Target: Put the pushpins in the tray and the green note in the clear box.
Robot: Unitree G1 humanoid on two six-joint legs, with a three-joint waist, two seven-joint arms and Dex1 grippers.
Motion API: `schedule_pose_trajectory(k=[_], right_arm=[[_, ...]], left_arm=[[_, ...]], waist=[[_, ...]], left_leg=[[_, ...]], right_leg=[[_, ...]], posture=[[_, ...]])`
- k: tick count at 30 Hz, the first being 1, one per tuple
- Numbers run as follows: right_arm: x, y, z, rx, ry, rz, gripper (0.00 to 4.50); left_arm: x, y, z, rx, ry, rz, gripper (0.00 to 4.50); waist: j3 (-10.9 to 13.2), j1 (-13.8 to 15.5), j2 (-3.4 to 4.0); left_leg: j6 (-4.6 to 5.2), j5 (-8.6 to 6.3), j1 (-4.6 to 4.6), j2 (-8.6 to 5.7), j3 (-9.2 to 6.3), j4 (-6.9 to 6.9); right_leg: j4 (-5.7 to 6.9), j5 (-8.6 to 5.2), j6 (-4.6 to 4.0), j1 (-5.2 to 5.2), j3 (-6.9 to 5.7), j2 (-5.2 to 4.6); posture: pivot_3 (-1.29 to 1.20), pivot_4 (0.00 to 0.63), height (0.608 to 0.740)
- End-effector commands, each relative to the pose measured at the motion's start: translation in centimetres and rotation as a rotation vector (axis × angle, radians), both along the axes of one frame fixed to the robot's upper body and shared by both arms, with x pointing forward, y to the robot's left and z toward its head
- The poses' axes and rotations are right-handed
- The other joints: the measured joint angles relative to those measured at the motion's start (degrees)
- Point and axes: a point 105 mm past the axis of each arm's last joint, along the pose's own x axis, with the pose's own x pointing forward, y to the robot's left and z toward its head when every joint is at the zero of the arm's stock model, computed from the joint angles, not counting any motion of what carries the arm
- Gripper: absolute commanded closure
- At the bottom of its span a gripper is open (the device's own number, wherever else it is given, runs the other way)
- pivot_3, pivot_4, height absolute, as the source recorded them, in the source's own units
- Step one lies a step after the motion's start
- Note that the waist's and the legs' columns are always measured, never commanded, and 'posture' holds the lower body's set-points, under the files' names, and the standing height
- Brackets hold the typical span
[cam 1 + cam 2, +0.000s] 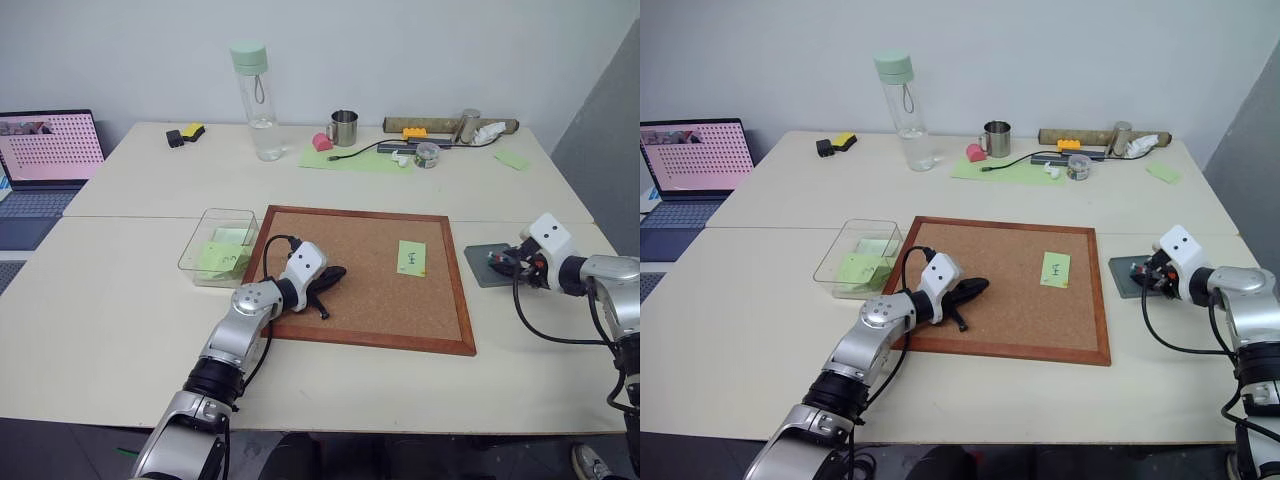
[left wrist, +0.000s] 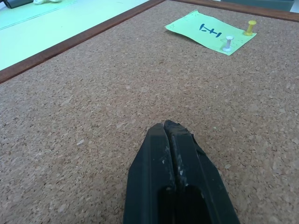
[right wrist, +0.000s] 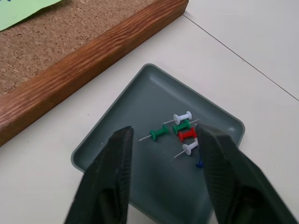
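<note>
A: Well, where is the right pincer (image 3: 163, 140)?

B: Hovering over the tray (image 3: 121, 112), its two black fingers spread wide with nothing between them. Right under the gap lie the pushpins (image 3: 180, 130): green, white, red and a blue one, loose on the tray floor.

A: And the left pincer (image 2: 169, 128)?

B: Pressed fully together, empty, its tip low over the bare corkboard (image 1: 360, 270).

A: The green note (image 2: 210, 31)?

B: Ahead of the left pincer, well apart from it, flat on the cork with a white pin (image 2: 227, 43) and a yellow pin (image 2: 250, 27) standing in it.

A: The clear box (image 1: 205, 228)?

B: Just off the corkboard's edge on the surface, beside the left forearm, with light-green notes (image 1: 222, 256) inside
</note>
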Motion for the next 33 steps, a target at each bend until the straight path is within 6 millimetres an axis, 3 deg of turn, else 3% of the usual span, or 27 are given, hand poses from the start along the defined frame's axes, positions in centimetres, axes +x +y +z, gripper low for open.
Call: schedule_pose_trajectory(k=[1,4,9,19,22,33], right_arm=[[-1.0,3.0,2.4,0.035,-0.065,0.179,1.36],[-2.1,6.5,2.2,0.079,-0.067,0.31,1.36],[-0.8,9.8,1.0,0.122,-0.097,0.321,1.36],[0.2,11.2,-0.8,0.208,-0.099,0.299,1.36],[0.2,11.1,-1.1,0.215,-0.096,0.293,1.73],[-0.4,10.9,-2.4,0.236,-0.054,0.291,4.04]], left_arm=[[-0.4,0.5,-1.6,0.035,0.051,0.016,4.5],[-0.4,0.5,-1.7,0.037,0.052,0.016,4.5],[-0.4,0.5,-1.7,0.036,0.058,0.017,4.5],[-0.5,0.6,-1.8,0.031,0.064,0.03,4.5],[-0.4,0.7,-1.6,0.006,0.073,0.049,4.5],[-0.2,1.0,-1.5,-0.001,0.08,0.063,4.5]], waist=[[0.0,0.0,0.0],[0.0,0.0,-0.01],[0.0,0.0,-0.03],[0.0,-0.1,-0.03],[0.0,-0.1,-0.03],[0.0,-0.1,-0.03]], left_leg=[[0.0,0.0,0.0,0.0,0.0,0.0],[0.0,0.0,-0.01,0.0,-0.03,-0.01],[0.0,0.0,0.01,0.0,-0.05,0.0],[-0.01,0.01,0.0,0.0,-0.06,-0.01],[-0.01,0.0,-0.01,0.0,-0.05,-0.02],[-0.01,0.0,-0.01,0.0,-0.06,-0.03]], right_leg=[[0.0,0.0,0.0,0.0,0.0,0.0],[-0.01,-0.01,0.01,0.0,-0.02,0.0],[-0.01,-0.01,0.02,0.01,-0.03,0.0],[-0.04,-0.01,0.01,-0.01,-0.03,0.0],[-0.05,-0.01,0.01,-0.01,-0.02,0.0],[-0.05,-0.01,0.01,-0.01,-0.03,0.0]], posture=[[0.0,0.15,0.74],[0.0,0.15,0.74],[0.0,0.15,0.74],[0.0,0.15,0.74],[0.0,0.15,0.74],[0.0,0.15,0.74]])
